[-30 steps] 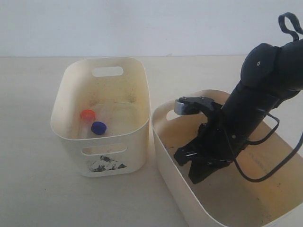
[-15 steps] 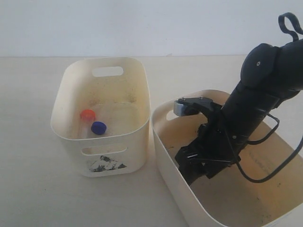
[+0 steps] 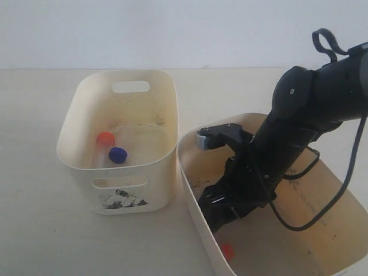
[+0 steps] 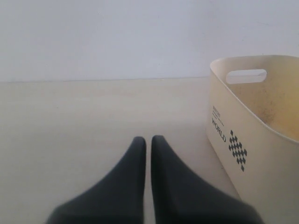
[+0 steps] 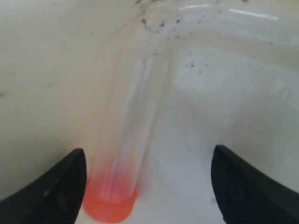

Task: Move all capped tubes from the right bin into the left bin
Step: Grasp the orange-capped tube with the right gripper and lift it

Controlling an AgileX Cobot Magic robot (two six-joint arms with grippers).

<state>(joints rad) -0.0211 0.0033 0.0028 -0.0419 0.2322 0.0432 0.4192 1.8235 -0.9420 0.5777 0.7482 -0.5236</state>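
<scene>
My right gripper (image 3: 217, 217) reaches deep into the right bin (image 3: 322, 172). It is open (image 5: 149, 186), and a clear tube (image 5: 133, 116) with an orange-red cap (image 5: 110, 200) lies on the bin floor between its fingers, close to one finger (image 5: 60, 186). That cap (image 3: 227, 250) shows by the bin's near wall. The left bin (image 3: 164, 109), with the torn sticker (image 3: 122, 199), holds an orange-red-capped tube (image 3: 105, 138) and a blue-capped tube (image 3: 117, 154). Any other blue cap is hidden. My left gripper (image 4: 147, 140) is shut on nothing above bare tabletop.
The two bins stand touching side by side on the pale table (image 3: 34, 201). In the left wrist view a cream tub (image 4: 261, 140) with WORLD lettering and a diamond print (image 4: 238, 150) stands beside my left gripper; I cannot tell which bin it is.
My right arm has dropped lower and leftward into the right bin. The right bin has slid against the left bin, nudging it left. An orange-red cap now shows by the near wall.
</scene>
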